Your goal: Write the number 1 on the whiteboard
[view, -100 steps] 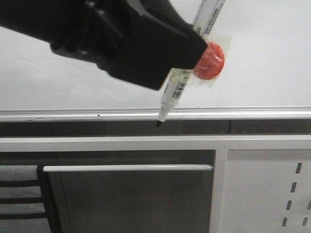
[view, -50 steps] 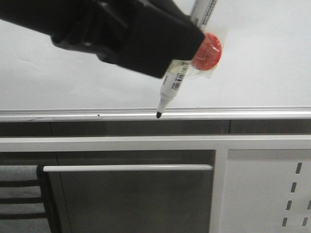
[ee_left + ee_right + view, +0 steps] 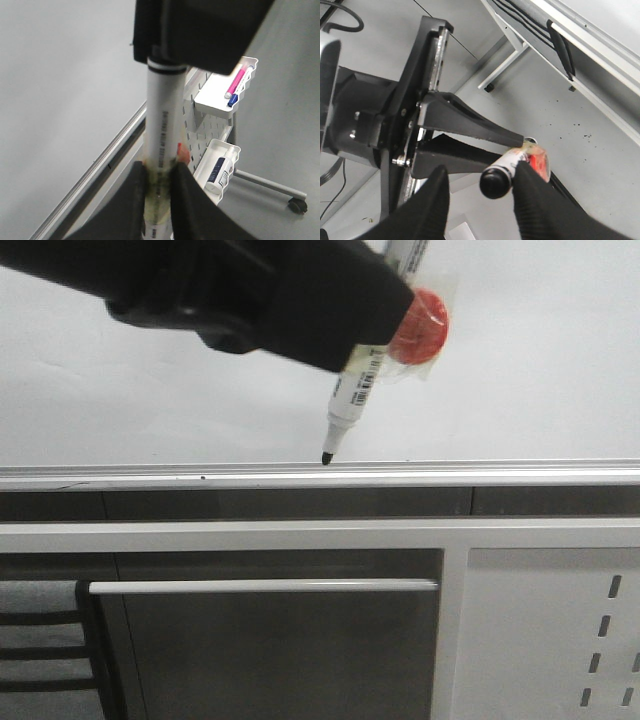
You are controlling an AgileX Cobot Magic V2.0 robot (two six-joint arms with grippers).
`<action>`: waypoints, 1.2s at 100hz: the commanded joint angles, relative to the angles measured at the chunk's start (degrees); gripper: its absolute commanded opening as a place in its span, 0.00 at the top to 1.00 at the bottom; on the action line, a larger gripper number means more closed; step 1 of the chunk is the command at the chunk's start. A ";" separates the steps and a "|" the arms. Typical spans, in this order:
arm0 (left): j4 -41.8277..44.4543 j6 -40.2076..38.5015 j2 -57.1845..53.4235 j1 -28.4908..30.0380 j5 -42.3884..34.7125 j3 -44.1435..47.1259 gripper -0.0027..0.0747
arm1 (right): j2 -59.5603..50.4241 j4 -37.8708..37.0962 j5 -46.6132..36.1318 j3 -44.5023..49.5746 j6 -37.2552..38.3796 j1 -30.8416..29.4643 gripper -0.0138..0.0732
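The whiteboard (image 3: 540, 370) fills the upper half of the front view, with its silver rail (image 3: 500, 475) below. My left gripper (image 3: 372, 338) is shut on a white marker (image 3: 352, 400) with a red round piece (image 3: 418, 327) taped to it. The marker's black tip (image 3: 327, 457) sits at the board's lower edge, just above the rail. No number 1 stroke shows on the board. In the left wrist view the fingers (image 3: 132, 200) clamp the marker (image 3: 162, 125). My right gripper (image 3: 480, 200) is open, its fingers on either side of the marker's black end cap (image 3: 495, 182).
Below the rail is a grey cabinet with a white handle bar (image 3: 260, 586) and a pale perforated panel (image 3: 550, 630). White trays with pens (image 3: 227, 95) and a bottle (image 3: 218, 170) hang on the panel. A stand's caster (image 3: 299, 205) rests on the floor.
My left gripper has moved up with the marker. The tip rose from below the rail to the board's lower edge.
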 commanded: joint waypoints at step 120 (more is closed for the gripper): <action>1.12 -0.30 -1.63 -0.15 0.66 -3.59 0.99 | 0.02 -0.21 1.15 -2.20 0.53 0.11 0.51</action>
